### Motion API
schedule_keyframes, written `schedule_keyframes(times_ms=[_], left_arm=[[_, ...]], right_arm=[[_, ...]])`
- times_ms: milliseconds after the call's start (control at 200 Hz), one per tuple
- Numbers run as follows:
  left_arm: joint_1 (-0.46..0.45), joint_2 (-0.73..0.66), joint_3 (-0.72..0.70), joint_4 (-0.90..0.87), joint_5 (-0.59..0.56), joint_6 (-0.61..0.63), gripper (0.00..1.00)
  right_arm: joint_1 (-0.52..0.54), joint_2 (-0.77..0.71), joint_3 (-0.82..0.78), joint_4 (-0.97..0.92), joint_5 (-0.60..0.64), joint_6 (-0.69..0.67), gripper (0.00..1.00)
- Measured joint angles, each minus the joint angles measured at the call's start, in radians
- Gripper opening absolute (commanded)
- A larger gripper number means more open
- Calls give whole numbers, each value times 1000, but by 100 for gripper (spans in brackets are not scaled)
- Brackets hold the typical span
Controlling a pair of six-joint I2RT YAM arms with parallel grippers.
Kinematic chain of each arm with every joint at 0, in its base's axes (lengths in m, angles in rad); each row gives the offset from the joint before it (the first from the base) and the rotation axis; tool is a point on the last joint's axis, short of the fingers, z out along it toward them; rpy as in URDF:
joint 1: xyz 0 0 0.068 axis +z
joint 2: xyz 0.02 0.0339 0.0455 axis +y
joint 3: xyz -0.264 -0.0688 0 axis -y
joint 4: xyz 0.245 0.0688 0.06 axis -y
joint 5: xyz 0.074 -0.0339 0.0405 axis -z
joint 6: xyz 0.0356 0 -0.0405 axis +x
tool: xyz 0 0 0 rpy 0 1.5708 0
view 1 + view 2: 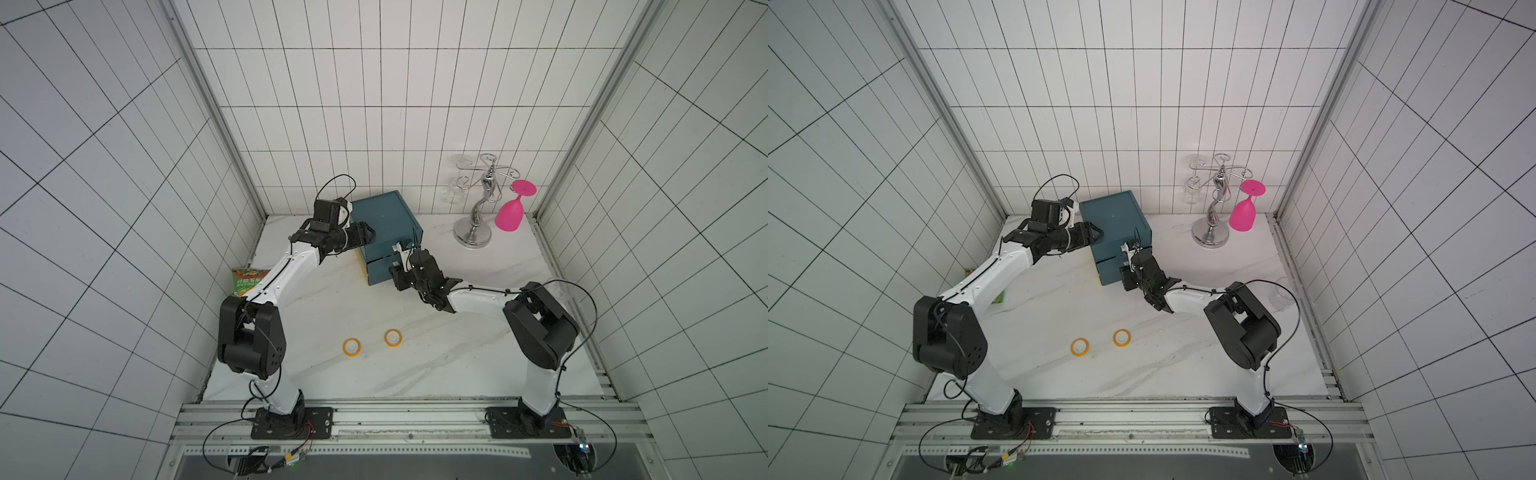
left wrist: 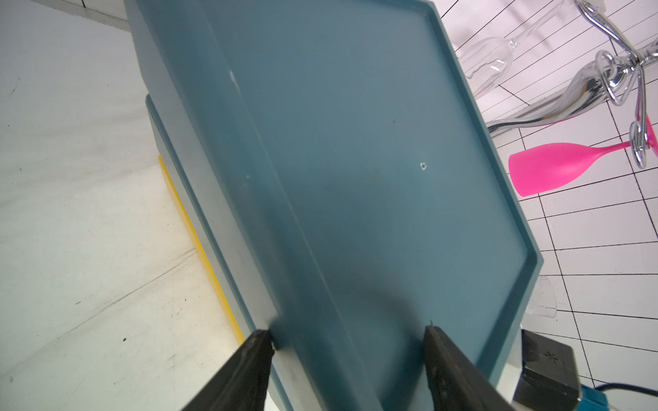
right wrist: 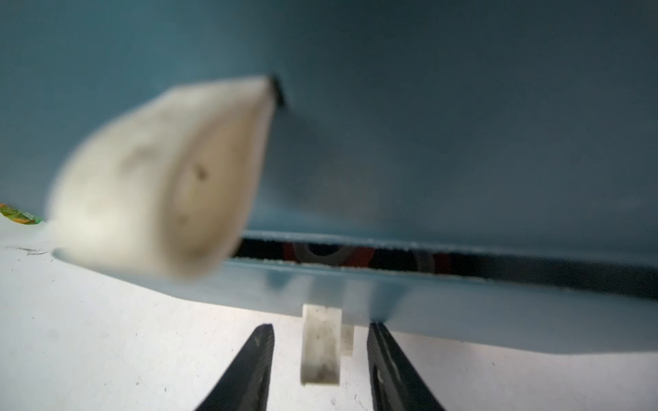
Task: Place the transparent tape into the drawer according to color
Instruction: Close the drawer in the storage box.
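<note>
Surveying both top views: drawer (image 1: 380,216) at far edge of desk (image 1: 457,365), orange-yellow tape rolls (image 1: 351,346), (image 1: 392,337) toward front edge, glass rack (image 1: 478,216) in far right corner. Left wrist: left fingers (image 2: 245,373) spread astride drawer's top edge. Right wrist: right fingers (image 3: 249,366) spread, flanking pull (image 3: 320,348); red tape (image 3: 359,255) inside ajar gap.

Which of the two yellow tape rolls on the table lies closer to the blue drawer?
The roll on the robot's right; it lies slightly farther back, toward the drawer, than the other roll on its left.
</note>
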Motion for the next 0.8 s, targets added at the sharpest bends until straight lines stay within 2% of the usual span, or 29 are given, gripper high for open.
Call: schedule_keyframes(times_ms=[310, 465, 635, 800], left_arm=[[2, 0, 0, -1, 6, 6, 70], [3, 0, 0, -3, 13, 7, 70], [5, 0, 0, -4, 19, 9, 70], [5, 0, 0, -5, 21, 9, 70]], right_arm=[[0, 24, 14, 26, 5, 0, 50], [1, 22, 13, 27, 3, 23, 55], [-1, 10, 2, 4, -47, 110, 65], [-15, 11, -31, -3, -142, 221, 67]])
